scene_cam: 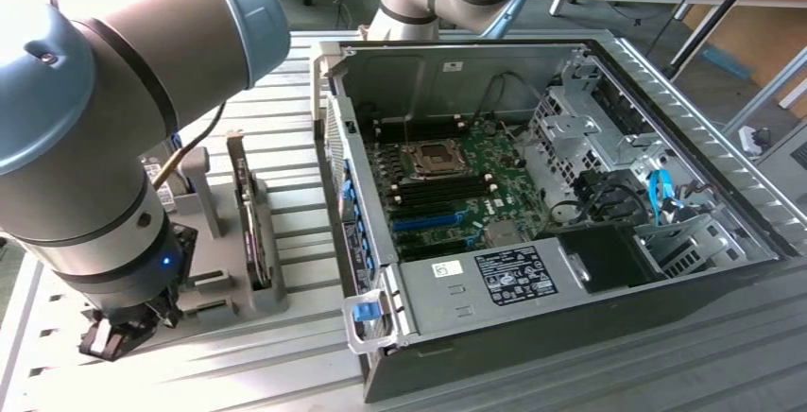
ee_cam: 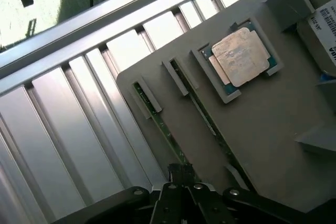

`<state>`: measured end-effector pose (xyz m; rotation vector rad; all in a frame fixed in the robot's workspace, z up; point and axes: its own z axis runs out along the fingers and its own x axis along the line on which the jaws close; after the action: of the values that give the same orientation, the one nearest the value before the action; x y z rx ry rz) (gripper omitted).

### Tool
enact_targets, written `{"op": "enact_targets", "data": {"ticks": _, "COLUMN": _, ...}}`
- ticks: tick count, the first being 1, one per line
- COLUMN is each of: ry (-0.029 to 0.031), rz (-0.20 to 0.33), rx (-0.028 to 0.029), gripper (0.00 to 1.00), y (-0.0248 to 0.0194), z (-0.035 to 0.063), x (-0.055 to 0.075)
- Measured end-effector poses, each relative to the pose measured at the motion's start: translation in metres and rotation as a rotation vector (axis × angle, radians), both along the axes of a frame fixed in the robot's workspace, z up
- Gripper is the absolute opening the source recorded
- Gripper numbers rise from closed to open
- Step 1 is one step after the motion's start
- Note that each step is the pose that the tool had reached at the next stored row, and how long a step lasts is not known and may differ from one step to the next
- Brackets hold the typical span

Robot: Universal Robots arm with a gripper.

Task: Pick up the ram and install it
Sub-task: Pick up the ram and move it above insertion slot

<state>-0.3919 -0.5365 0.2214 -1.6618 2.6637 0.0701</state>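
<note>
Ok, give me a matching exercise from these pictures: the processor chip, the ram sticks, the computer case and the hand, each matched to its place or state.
1. processor chip
2. ram sticks
3. computer case
4. hand

A. open, motherboard showing
B. shut, over the grey holder
C. on edge in narrow slots of the holder
D. flat in a square recess of the holder

Pairs: 1-D, 2-C, 3-A, 4-B.
</note>
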Motion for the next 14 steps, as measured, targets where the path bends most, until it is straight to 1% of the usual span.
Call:
{"op": "enact_targets", "data": {"ticks": 7, "ry": 0.0000, "rz": 0.128, "rx": -0.0001, "gripper": 0.10, "y": 0.0000, "z": 0.0000, "x": 0.0000}}
{"op": "enact_targets", "data": {"ticks": 8, "ry": 0.0000, "rz": 0.149, "rx": -0.0001, "gripper": 0.10, "y": 0.0000, "z": 0.0000, "x": 0.0000}}
{"op": "enact_targets", "data": {"ticks": 9, "ry": 0.0000, "rz": 0.187, "rx": -0.0001, "gripper": 0.10, "y": 0.0000, "z": 0.0000, "x": 0.0000}}
{"op": "enact_targets", "data": {"ticks": 14, "ry": 0.0000, "rz": 0.285, "rx": 0.0000, "gripper": 0.10, "y": 0.0000, "z": 0.0000, "x": 0.0000}}
